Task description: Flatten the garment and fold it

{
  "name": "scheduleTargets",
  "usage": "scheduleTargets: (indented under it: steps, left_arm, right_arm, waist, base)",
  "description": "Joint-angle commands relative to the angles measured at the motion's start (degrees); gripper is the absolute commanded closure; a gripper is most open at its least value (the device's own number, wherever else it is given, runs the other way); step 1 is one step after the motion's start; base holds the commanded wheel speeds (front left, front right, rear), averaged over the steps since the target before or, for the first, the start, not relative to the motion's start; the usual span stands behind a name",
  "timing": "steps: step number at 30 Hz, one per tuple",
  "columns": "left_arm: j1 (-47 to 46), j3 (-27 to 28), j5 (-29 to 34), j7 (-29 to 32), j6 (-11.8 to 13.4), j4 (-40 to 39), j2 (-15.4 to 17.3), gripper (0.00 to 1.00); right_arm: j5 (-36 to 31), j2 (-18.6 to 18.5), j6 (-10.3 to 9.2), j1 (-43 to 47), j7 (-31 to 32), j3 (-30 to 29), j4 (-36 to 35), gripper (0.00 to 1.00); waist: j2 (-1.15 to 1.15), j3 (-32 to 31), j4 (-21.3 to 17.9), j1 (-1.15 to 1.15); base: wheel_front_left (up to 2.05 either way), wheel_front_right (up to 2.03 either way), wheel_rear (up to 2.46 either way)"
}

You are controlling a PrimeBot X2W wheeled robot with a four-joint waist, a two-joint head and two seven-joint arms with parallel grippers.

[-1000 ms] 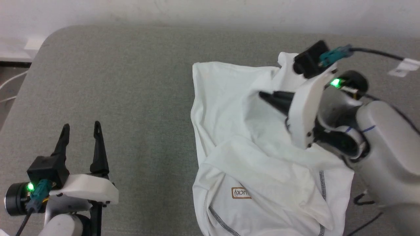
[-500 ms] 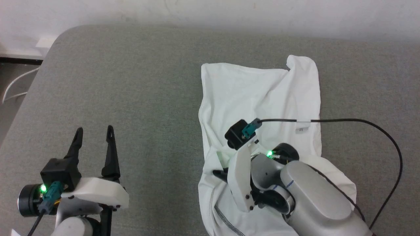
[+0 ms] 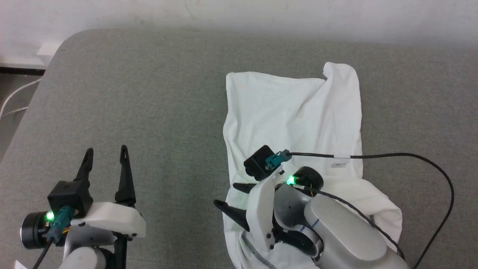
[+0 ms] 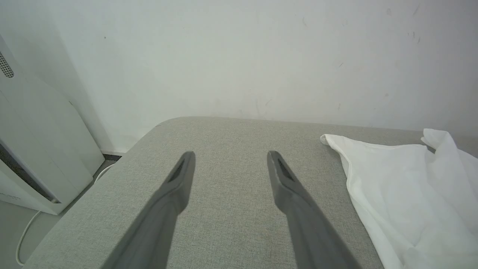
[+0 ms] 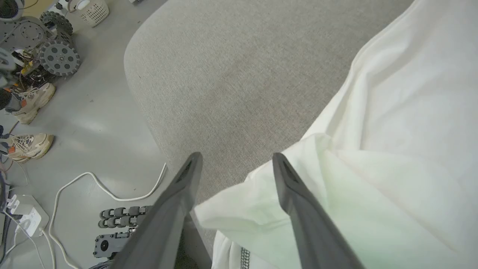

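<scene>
Right pincer [image 3: 227, 195] has edged left, spread astride the garment [image 3: 291, 108] edge; left pincer [image 3: 106, 155] spread too.

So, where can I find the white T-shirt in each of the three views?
Head view: the garment lies right of centre, its near-left edge by the right pincer.
Left wrist view: garment at the right edge.
Right wrist view: garment across the right side.
Shared landmark: the grey table bordering the garment.
</scene>
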Motion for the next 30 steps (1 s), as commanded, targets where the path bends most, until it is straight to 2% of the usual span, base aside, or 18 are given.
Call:
scheduleTargets:
  steps: [1, 7, 14, 22, 26, 30]
  left_arm:
    - [0.11, 0.15, -0.02, 0.06, 0.40, 0.17, 0.37, 0.00]
    - [1.51, 0.48, -0.08, 0.80, 1.41, -0.11, 1.07, 0.00]
    - [2.43, 1.13, 0.25, 1.75, 3.02, -0.89, 2.01, 0.00]
    - [3.57, 1.86, 0.52, 2.92, 4.92, -1.67, 2.92, 0.00]
    - [3.36, 1.97, 0.36, 3.88, 5.26, -2.00, 3.25, 0.00]
    - [0.86, 1.80, -0.25, 5.44, 4.38, -2.28, 3.41, 0.00]
  right_arm:
    - [0.43, -0.23, -0.11, -0.30, -1.30, 0.01, -0.96, 0.00]
    - [-1.53, -3.92, -0.11, 1.00, -9.72, -3.39, -8.10, 0.00]
    - [-9.20, -7.66, -0.11, 6.09, -16.40, -16.58, -16.43, 0.00]
    - [-16.62, -10.32, -0.11, 16.36, -17.37, -32.73, -27.47, 0.00]
    - [-18.96, -10.15, -0.11, 22.11, -16.14, -39.83, -32.36, 0.00]
    - [-20.97, -8.48, -0.11, 26.47, -14.50, -44.75, -37.13, 0.00]
  waist:
    - [0.00, -0.86, -0.64, 0.00]
    - [0.00, -2.64, -1.86, 0.00]
    - [0.00, -3.34, -3.28, 0.00]
    - [0.00, -3.65, -5.05, 0.00]
    - [0.00, -3.32, -5.96, 0.00]
    - [0.00, -1.95, -7.10, 0.00]
  base:
    - [0.00, 0.00, 0.00]
    - [0.00, 0.00, 0.00]
    - [0.00, 0.00, 0.00]
    - [0.00, 0.00, 0.00]
    - [0.00, 0.00, 0.00]
    - [0.00, 0.00, 0.00]
